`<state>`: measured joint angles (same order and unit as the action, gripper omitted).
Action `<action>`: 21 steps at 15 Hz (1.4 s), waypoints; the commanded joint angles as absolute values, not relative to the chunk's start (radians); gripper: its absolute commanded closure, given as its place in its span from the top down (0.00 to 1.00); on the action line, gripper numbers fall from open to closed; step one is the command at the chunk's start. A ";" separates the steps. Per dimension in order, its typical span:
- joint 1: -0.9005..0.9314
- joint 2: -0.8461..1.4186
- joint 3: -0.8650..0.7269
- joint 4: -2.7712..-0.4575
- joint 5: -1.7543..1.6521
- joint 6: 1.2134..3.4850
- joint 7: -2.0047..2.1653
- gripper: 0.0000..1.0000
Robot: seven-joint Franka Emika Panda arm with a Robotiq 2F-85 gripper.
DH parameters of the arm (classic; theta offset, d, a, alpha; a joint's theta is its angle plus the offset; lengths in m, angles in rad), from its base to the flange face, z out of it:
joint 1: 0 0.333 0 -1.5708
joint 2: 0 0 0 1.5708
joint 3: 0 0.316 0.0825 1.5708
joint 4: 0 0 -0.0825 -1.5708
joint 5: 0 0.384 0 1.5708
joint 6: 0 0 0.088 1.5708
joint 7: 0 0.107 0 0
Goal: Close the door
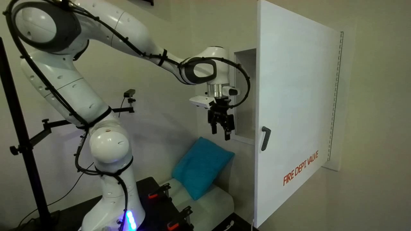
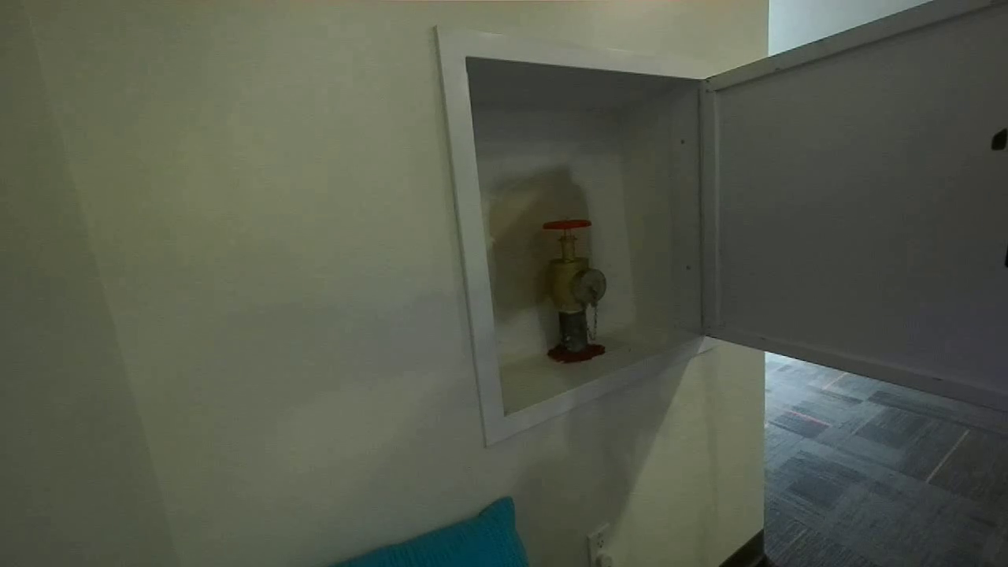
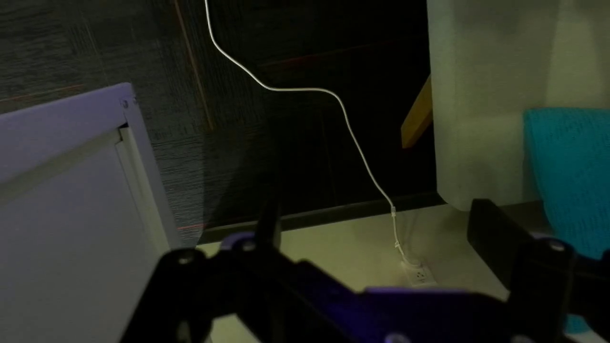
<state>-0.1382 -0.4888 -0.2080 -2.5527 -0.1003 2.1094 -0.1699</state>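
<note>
In both exterior views, the door point(image 1: 298, 89) is seen wide open, hung on its hinge point(image 1: 335, 96) at the wall point(image 1: 379, 96), w/ the valve point(image 2: 568, 285) left bare in its box point(image 2: 654, 197). As judged, none of the shutting is done yet. The jaws are spread wide, w/ nothing held, on the door's inner side; no touch is shown. To be done, prob.: edge gone round, door pushed from its outer side, swung right in & shut flat.

beige walls point(image 2: 276, 197), dimly lit | floor point(image 2: 850, 457), seemingly carpeted | pale seat point(image 1: 215, 205)
</note>
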 commanded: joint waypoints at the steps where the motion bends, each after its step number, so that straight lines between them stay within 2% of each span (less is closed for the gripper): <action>1: -0.176 -0.560 -0.213 -2.586 -0.114 2.044 -0.180 1.00; 10: -0.285 -0.693 -0.318 -2.577 -0.129 1.807 -0.227 1.00; 15: -0.382 -0.716 -0.393 -2.546 -0.156 1.819 -0.194 1.00; 21: -0.450 -0.628 -0.537 -2.429 -0.121 1.825 -0.200 1.00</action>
<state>-0.4293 -0.6994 -0.4932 -2.5051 -0.1448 1.8324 -0.2111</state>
